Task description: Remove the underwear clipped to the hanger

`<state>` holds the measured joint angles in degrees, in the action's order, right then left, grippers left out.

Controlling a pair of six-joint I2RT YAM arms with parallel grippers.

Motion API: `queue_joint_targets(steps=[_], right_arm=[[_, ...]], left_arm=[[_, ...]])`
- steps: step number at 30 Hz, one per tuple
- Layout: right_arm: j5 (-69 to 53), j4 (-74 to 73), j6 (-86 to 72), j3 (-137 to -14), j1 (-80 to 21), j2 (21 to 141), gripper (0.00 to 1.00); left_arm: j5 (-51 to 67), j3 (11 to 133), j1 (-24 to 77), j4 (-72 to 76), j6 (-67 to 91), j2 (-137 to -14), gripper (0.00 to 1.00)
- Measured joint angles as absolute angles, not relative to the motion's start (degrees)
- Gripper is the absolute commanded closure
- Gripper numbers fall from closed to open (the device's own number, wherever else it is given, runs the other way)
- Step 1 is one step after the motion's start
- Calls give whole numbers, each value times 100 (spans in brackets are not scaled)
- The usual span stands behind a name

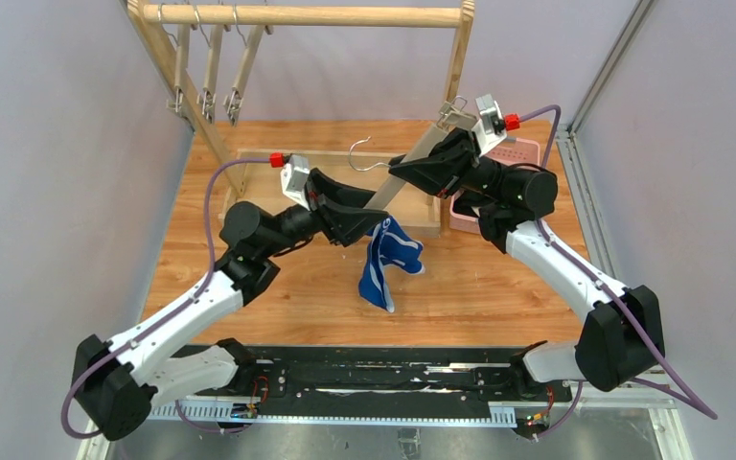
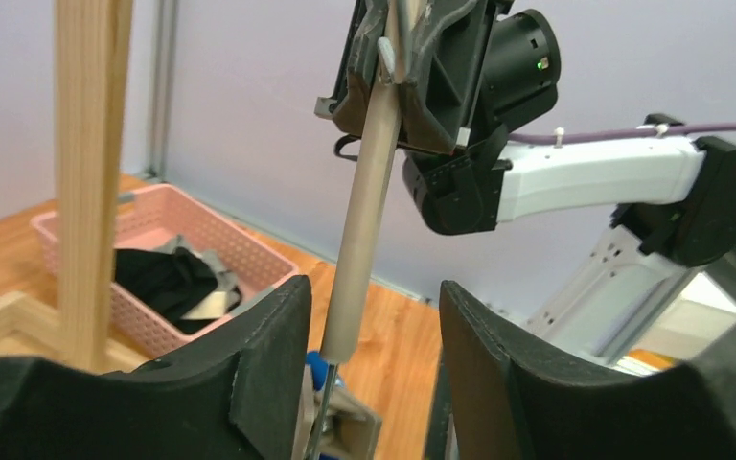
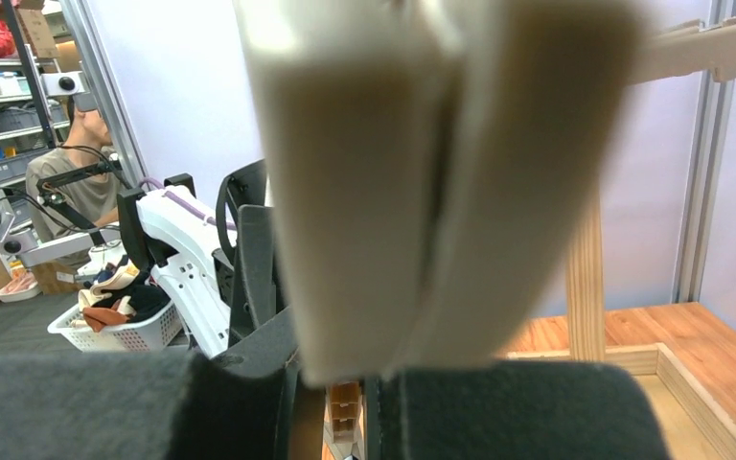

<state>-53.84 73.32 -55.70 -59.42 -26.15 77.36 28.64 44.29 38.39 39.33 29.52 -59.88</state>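
Left end effector (image 2: 374, 321): jaws wide apart, straddling the lower end of the hanger (image 2: 362, 216) without a visible grip. The bar passes between the fingers (image 2: 268, 359), nearer the one on the left of the wrist view. A metal clip (image 2: 343, 422) sits just below the bar's end, with a scrap of blue cloth beside it.

Right end effector (image 1: 422, 158): closed on the upper part of the same hanger, which it holds tilted, its wire hook (image 1: 364, 153) pointing away from the arm.

Blue brief (image 1: 389, 264): hangs from the hanger's lower end, directly below the left end effector, above the table (image 1: 498, 287).

Black brief (image 2: 168, 278) and grey brief (image 2: 213, 303): lie together inside the pink basket (image 2: 144, 218), which stands on the table behind the right arm.
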Motion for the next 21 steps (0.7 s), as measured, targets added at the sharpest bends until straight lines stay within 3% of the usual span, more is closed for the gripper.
queue_joint_targets(steps=[9, 21], right_arm=[[-5426, 7675, -5804, -5942, -2615, 7734, 99], [-5443, 7719, -5872, -5942, -2615, 7693, 99]], left_arm=[[2259, 4086, 3839, 2292, 1693, -4801, 36], [2270, 3948, 3839, 1935, 1417, -4862, 34]])
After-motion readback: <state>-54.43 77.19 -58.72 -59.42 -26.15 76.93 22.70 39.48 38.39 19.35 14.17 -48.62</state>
